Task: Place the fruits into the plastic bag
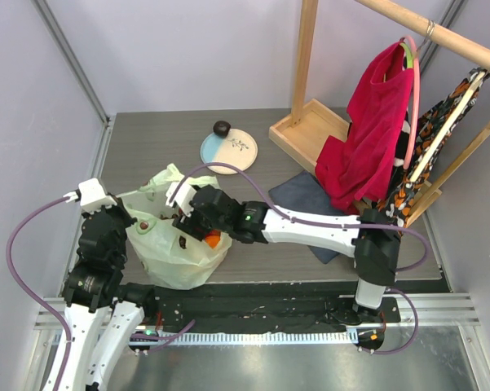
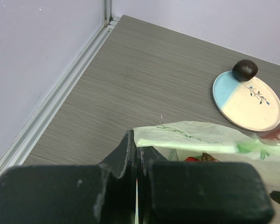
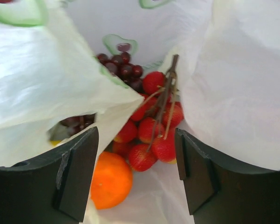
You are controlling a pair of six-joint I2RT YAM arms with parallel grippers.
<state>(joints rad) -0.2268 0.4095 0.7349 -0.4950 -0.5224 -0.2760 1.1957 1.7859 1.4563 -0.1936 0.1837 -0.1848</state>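
Thin, translucent, creased film on the plastic bag point(image 1: 175, 257). Matt grey wood-grain on the worktop point(image 1: 147, 147). Glossy glaze on the plate point(image 1: 232, 153). Matt black, lightly scuffed plastic on the right tool point(image 3: 136, 154). Smooth, waxy skin on the orange point(image 3: 111, 179), pimpled on the lychees point(image 3: 151, 128). Bare smooth wood on the rack point(image 1: 304, 65). Soft red cloth point(image 1: 367, 138).
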